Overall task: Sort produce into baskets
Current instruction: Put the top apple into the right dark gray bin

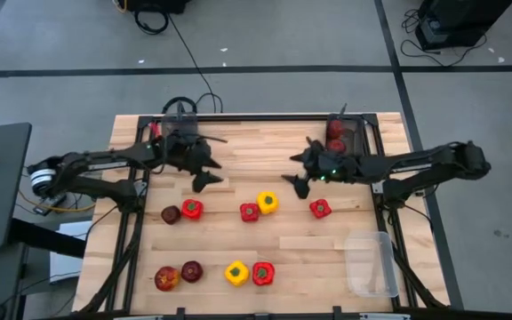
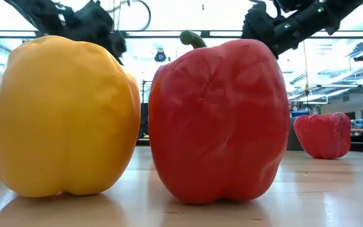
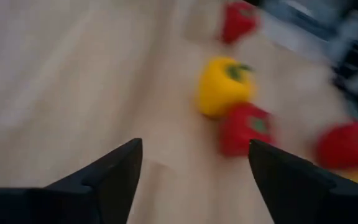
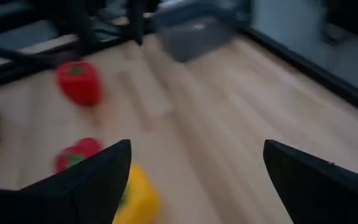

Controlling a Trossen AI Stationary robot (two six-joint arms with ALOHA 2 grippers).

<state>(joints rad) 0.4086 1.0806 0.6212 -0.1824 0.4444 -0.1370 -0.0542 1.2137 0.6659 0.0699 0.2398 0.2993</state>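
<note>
Across the bench [image 1: 238, 244] far half we see bare wood under both tools: left tool [image 1: 204, 174] spread, right tool [image 1: 297, 179] spread, peppers just nearer.

Even, soft overhead light fills the high view; the pale wooden table [image 1: 238, 249] shows only faint shadows. At table height, bright windows behind wash out the room, while the glossy yellow bell pepper [image 2: 60, 116] and red bell pepper [image 2: 219, 123] stay sharp. Both wrist views smear — motion blur throughout.
</note>
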